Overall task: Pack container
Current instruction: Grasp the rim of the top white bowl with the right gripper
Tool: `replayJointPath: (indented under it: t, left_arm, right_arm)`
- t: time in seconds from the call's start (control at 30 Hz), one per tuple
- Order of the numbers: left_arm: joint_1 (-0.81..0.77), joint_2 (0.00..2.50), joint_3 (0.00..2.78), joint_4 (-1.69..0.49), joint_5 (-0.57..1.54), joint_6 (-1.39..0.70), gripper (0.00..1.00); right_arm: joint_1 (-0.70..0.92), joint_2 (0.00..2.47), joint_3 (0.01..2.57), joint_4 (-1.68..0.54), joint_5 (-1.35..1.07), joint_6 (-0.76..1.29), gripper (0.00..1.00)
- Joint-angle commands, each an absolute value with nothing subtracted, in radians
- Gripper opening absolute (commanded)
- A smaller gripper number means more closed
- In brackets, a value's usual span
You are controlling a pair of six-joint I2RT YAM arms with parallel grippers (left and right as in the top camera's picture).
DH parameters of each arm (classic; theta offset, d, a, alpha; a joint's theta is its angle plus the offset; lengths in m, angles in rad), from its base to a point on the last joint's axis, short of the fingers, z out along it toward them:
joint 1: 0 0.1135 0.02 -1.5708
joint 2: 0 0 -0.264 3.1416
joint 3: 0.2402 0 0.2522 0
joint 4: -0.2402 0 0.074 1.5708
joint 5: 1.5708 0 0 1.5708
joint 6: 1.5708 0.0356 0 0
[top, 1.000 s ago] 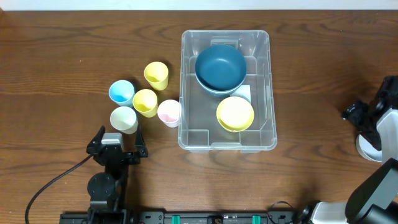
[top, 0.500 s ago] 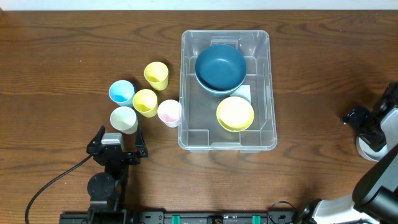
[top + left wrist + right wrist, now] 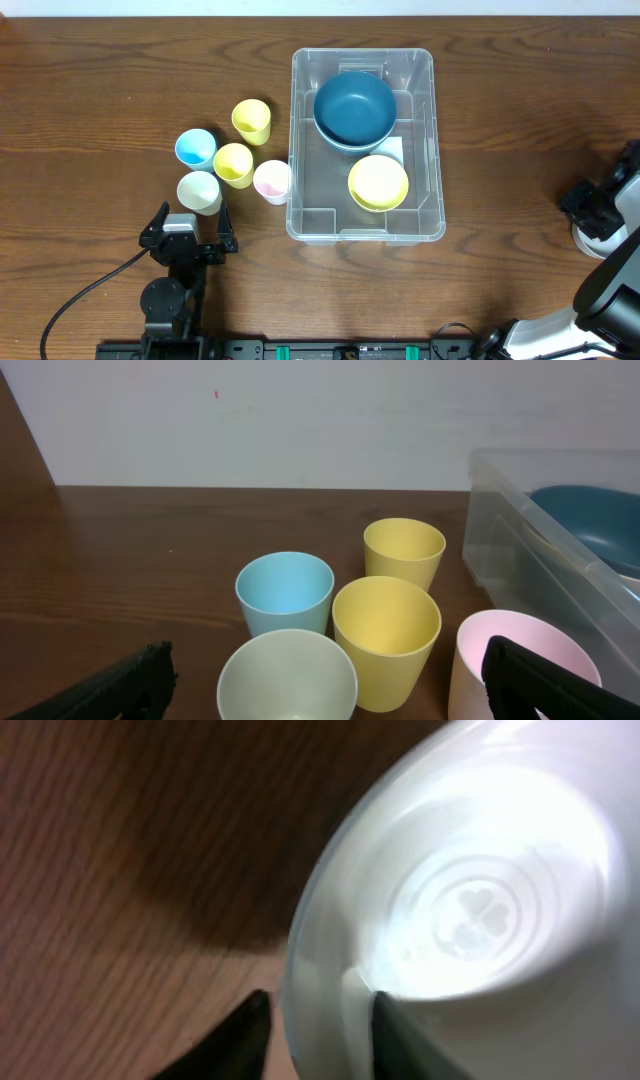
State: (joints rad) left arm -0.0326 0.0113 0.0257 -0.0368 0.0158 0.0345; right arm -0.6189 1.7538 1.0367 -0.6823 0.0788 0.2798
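Observation:
The clear container (image 3: 320, 205) stands at mid-table and holds a dark blue bowl (image 3: 354, 108) and a yellow bowl (image 3: 378, 182). At the table's right edge a white bowl (image 3: 588, 240) lies under my right gripper (image 3: 585, 215). In the right wrist view that gripper (image 3: 320, 1020) is closing on the white bowl (image 3: 480, 910), one finger outside its rim and one inside. My left gripper (image 3: 190, 212) stands open just short of the cups. In the left wrist view the left gripper (image 3: 325, 670) frames a pale green cup (image 3: 288, 680).
Several cups stand left of the container: yellow (image 3: 251, 120), blue (image 3: 195, 148), yellow (image 3: 233, 164), pale green (image 3: 198, 191) and pink (image 3: 271, 181). The pink cup (image 3: 510, 655) sits against the container wall (image 3: 520, 530). A black cable (image 3: 80, 300) trails from the left arm.
My right gripper has shifted slightly toward the table's near edge, and its fingers are closing onto the white bowl's rim. The left arm and the cups have not moved.

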Motion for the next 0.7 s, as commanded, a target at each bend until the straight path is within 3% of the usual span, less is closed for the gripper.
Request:
replayJointPath:
  t: [0.0,0.13,0.47,0.67]
  left_arm:
    - [-0.029,0.01,0.004,-0.07,0.015,0.049,0.98]
    - [-0.029,0.01,0.004,-0.069,0.015,0.049,0.98]
    - [-0.029,0.01,0.004,-0.069,0.015,0.049,0.98]
    - [-0.029,0.01,0.004,-0.069,0.015,0.049,0.98]
  right_arm:
    - [-0.628,1.753,1.032,-0.68,0.077,0.284,0.21]
    - [-0.628,1.753,1.032,-0.68,0.077,0.295,0.01]
    - [-0.628,1.741,1.082,-0.694,-0.086,0.325,0.01]
    - [-0.622,1.649,1.158,-0.677,-0.593,0.325,0.01]
